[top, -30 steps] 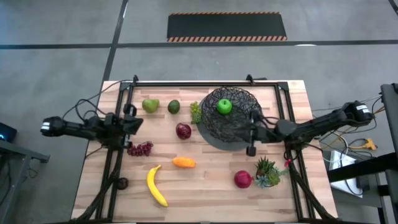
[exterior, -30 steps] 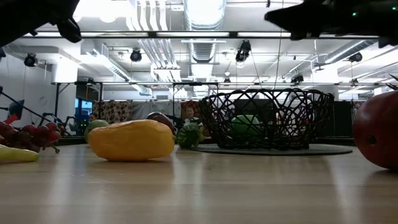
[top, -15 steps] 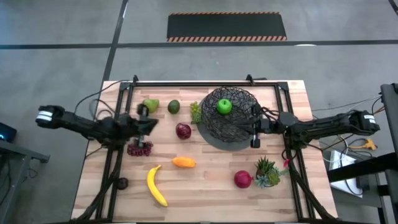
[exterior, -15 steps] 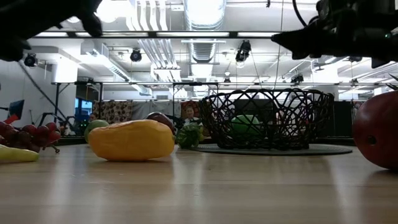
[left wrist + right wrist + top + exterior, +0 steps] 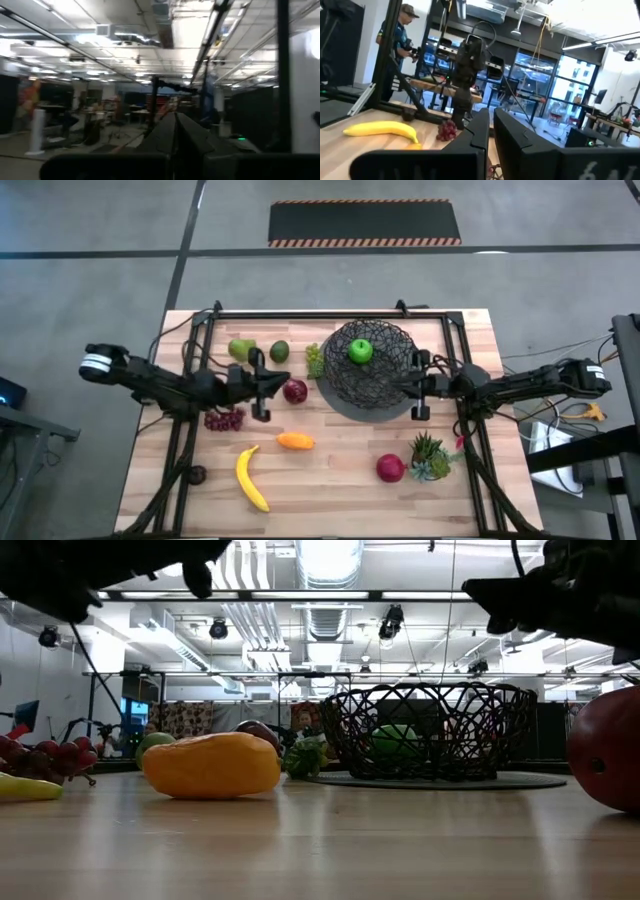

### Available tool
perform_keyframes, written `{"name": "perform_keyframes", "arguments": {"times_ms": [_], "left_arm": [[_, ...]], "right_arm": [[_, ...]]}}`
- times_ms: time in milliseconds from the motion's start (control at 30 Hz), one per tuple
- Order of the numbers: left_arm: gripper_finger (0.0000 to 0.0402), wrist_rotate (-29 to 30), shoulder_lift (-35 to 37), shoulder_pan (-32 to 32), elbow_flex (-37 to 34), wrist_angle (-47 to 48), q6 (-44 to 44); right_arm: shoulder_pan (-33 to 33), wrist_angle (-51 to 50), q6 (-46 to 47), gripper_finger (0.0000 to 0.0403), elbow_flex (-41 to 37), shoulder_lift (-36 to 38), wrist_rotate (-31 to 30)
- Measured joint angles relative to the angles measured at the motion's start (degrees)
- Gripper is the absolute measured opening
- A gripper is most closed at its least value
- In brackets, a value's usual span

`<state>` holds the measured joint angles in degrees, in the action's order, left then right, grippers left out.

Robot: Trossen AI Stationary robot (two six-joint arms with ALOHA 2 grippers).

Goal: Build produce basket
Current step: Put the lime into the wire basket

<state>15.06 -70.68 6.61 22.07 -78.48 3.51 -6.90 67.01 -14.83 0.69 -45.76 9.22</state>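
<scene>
From above, you are looking at the basket [image 5: 368, 368], a round black bowl of open woven wire on a dark grey disc, sitting toward the table's far right and holding one green apple [image 5: 360, 351]. Outside it, the produce is lying loose: green pear [image 5: 241, 349], lime [image 5: 280, 351], green grapes [image 5: 315, 360] touching the basket's rim, dark red apple [image 5: 295, 390], purple grapes [image 5: 226, 419], orange piece [image 5: 295, 441] lying crosswise, and the yellow banana [image 5: 251, 478] running its long axis near to far, slightly curved. A second red apple [image 5: 390, 468] is sitting beside the potted plant [image 5: 431, 457]. Your left gripper [image 5: 263, 386] is hovering clenched and empty just beside the dark red apple; your right gripper [image 5: 419, 387] is hanging closed and empty at the basket's right edge. At table level, the orange piece [image 5: 212, 765] is looming in front, with the basket [image 5: 432, 732] behind. Your left wrist view is showing pinched fingers [image 5: 175, 142]; the right wrist view is showing the banana [image 5: 380, 129] lying sideways.
</scene>
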Motion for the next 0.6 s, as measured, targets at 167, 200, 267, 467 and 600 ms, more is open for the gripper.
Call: {"name": "perform_keyframes", "arguments": {"times_ms": [167, 200, 267, 467, 600], "left_arm": [[0.0000, 5.1, -2.9, -2.7, 4.5, 1.3, 5.7], [0.0000, 5.1, -3.0, -3.8, 5.6, 2.8, 6.7], [0.0000, 5.1, -2.6, -5.9, 8.1, 8.6, 7.4], [0.0000, 5.0, 1.3, -8.3, 17.6, 41.3, 0.0], [0.0000, 4.9, 3.6, -7.6, 24.1, 62.9, -3.1]], "right_arm": [[0.0, -0.1, -0.7, 0.0018, 0.0, 0.2, -0.2], [0.0, 0.6, -0.8, 0.0018, 0.0, 0.4, -0.3], [0.0, 2.5, -1.0, 0.0018, 0.0, 0.8, -1.0], [-0.1, 5.4, 0.2, 0.0018, 0.0, 3.3, -6.3], [-0.1, 5.7, -0.2, 0.0018, 0.0, 5.4, -6.7]]}}
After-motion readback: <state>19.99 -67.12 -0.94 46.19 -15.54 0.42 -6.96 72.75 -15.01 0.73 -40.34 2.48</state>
